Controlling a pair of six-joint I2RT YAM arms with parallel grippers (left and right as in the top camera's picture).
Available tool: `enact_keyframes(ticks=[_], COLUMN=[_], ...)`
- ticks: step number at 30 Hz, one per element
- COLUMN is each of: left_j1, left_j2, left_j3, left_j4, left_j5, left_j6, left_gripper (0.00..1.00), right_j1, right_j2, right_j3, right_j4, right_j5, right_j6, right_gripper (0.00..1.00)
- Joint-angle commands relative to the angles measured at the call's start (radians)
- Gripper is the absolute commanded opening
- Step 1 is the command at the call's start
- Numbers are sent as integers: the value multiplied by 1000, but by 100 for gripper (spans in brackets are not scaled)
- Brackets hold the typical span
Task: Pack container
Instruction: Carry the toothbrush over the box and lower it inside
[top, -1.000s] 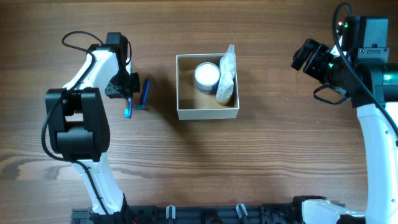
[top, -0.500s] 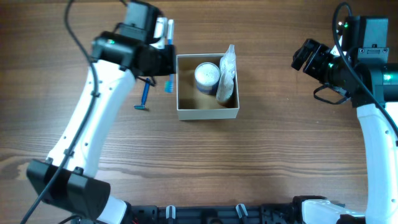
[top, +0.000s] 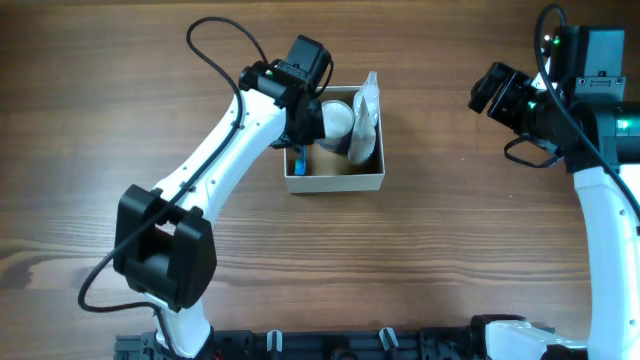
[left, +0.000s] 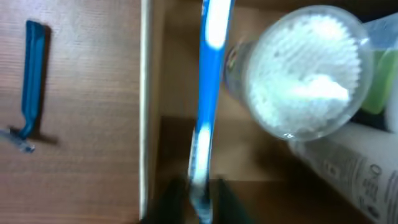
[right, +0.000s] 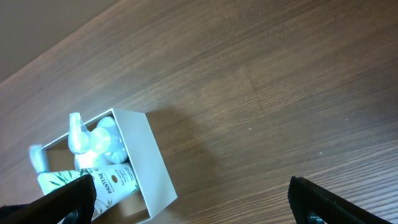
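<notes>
1. Where the wooden table (top: 450, 250) shows from overhead, the container (top: 340, 183) sits a little behind its middle. It is a square, shallow, open-topped box with white walls and a tan inside.
2. Toward the container's far side stands a round clear jar (top: 336, 120) packed with white cotton swabs. The left wrist view looks straight down on their tips.
3. Along the container's right wall lies a white tube (top: 366, 120) with printed lettering, right against the jar.
4. Between the jar and the container's left wall is a blue and white toothbrush (left: 208, 93), its length running parallel to that wall. Whether it touches the container's floor I cannot tell.
5. Over the container's left half, the left gripper (left: 198, 196) is opening to let go of one end of the toothbrush, a dark finger on each side of it.
6. Outside the container, near its left wall, a blue razor (left: 30, 118) lies flat on the wood. Only the left wrist view shows it.
7. Well to the right of the container, the right gripper (right: 189, 186) hangs with its fingers spread wide over bare wood. Its camera catches the container at the lower left of its view.
</notes>
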Motion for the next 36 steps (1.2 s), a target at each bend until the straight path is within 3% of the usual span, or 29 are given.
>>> enact_keyframes(ticks=[1, 5, 9, 12, 17, 22, 29, 36], left_j1=[8, 34, 125, 179, 109, 63, 51, 35], left_j2=[-23, -71, -132, -124, -109, -106, -106, -106], left_j3=[-1, 1, 1, 1, 1, -58, -208, -208], left_j4=[-71, -122, -135, -103, -92, -72, 61, 79], left_j5=[-23, -31, -72, 47, 44, -37, 57, 57], left_j6=[-5, 9, 50, 50, 50, 41, 42, 42], left_gripper=[32, 31, 41, 36, 35, 27, 17, 20], right_j1=[-2, -2, -2, -2, -2, -2, -2, -2], right_j2=[6, 6, 6, 6, 6, 6, 6, 6], right_j3=[11, 11, 11, 11, 11, 11, 11, 11], right_j4=[3, 3, 3, 3, 3, 3, 3, 3], right_j5=[-13, -13, -13, -13, -13, -13, -13, -13], right_j6=[12, 13, 13, 13, 12, 12, 12, 13], right_gripper=[100, 100, 100, 100, 100, 100, 100, 100])
